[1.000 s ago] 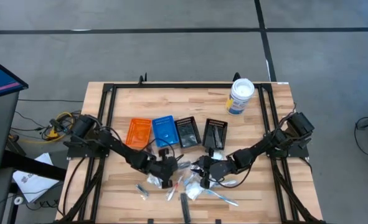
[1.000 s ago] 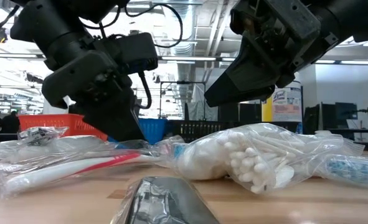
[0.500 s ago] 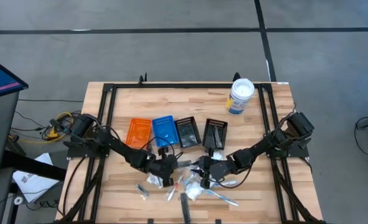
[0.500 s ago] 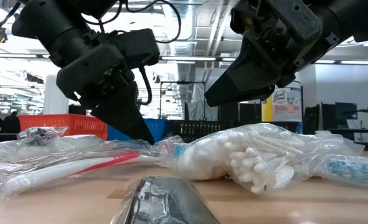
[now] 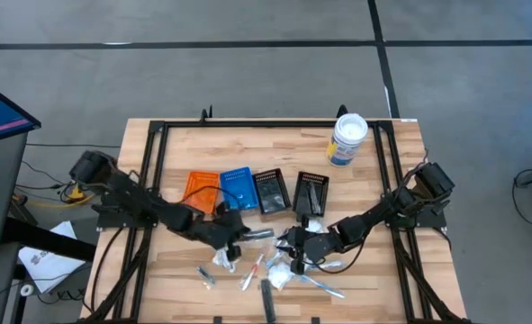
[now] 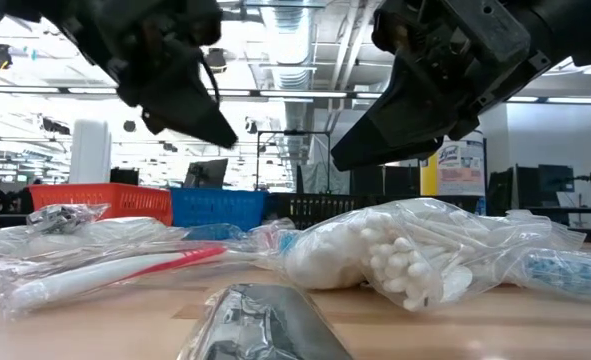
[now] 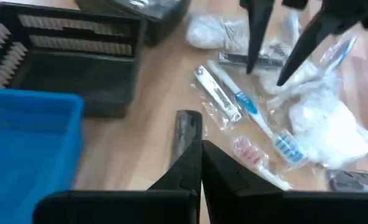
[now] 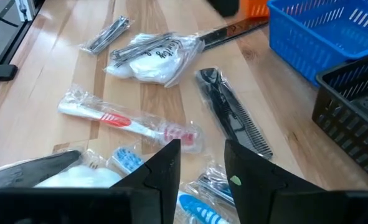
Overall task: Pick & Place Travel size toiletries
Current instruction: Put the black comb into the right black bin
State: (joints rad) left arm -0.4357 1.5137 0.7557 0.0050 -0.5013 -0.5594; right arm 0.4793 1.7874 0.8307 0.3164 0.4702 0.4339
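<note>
Black and pressed together on nothing, my left gripper (image 5: pixel 238 241) has lifted off the pile and swung back toward the blue bin (image 5: pixel 237 187), so no toiletry came with it. The red toothbrush (image 8: pixel 124 122) and comb (image 8: pixel 233 122) lie between my arms. My right gripper (image 5: pixel 294 255), part-spread, hovers over the cotton-swab packet (image 6: pixel 395 250), crowding that heap

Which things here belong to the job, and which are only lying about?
Job: red toothbrush, black comb, cotton swab bag, blue toothbrush, nail clippers, orange bin, blue bin, two black bins.
Lying about: white tub.
</note>
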